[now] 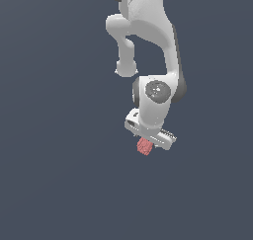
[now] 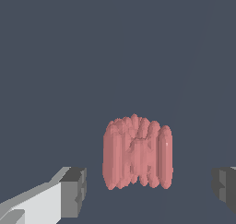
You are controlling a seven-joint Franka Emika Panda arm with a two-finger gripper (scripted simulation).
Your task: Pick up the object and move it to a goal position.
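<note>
Object (image 1: 144,146): small pinkish-red lump, roughly cube-shaped, much smaller than the white arm's end effector (image 1: 148,144) above it. In the wrist view the object (image 2: 137,154) reads as a cluster of upright rounded ridges packed side by side, tops uneven and bumpy, sides fluted, one uniform matte colour with faint lighter streaks along the ridge crests.

Position: the lump sits directly under the end effector in the exterior view, peeking out below its white body toward the exterior view's left. Background is plain dark blue-grey; cannot tell whether the lump rests on a surface or is lifted.

End effector (image 2: 150,186): fingers spread apart, one dark pad (image 2: 74,191) on either side of the lump, clear gaps between pads and object. Not clamped.
</note>
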